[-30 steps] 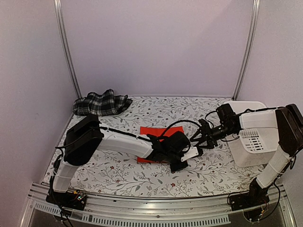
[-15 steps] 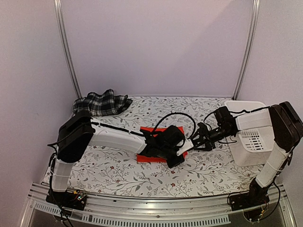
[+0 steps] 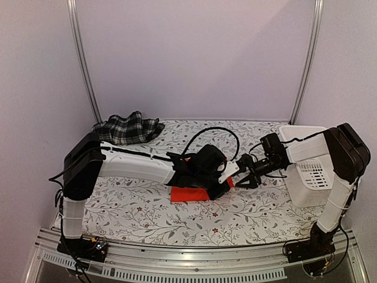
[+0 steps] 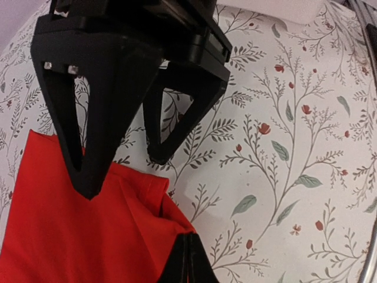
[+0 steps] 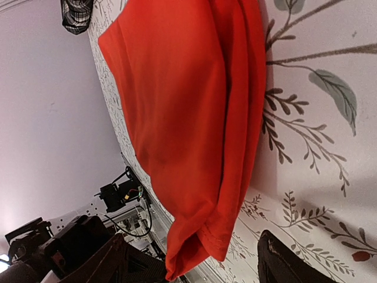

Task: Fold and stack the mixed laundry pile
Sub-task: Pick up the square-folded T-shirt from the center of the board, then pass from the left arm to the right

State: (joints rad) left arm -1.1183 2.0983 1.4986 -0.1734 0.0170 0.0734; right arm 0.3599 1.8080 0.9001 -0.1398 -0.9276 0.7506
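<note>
Three pale lilac walls (image 3: 194, 59), with two metal posts (image 3: 82, 59) in the back corners. One floral table cover (image 3: 147, 218), spread flat, with one metal rail (image 3: 194, 259) along the near edge. Two white-and-black arms (image 3: 135, 168), both reaching to mid-table. One white basket (image 3: 312, 177) at the right edge. Two garments, well apart: one plaid garment (image 3: 126, 128) crumpled in the far left corner, one red shirt (image 3: 188, 194) folded at centre. Left gripper (image 4: 187, 247) pinched together on the red shirt's lifted edge. Right gripper (image 4: 123, 175) spread apart, straddling that same edge, one finger over cloth, one over the cover.
</note>
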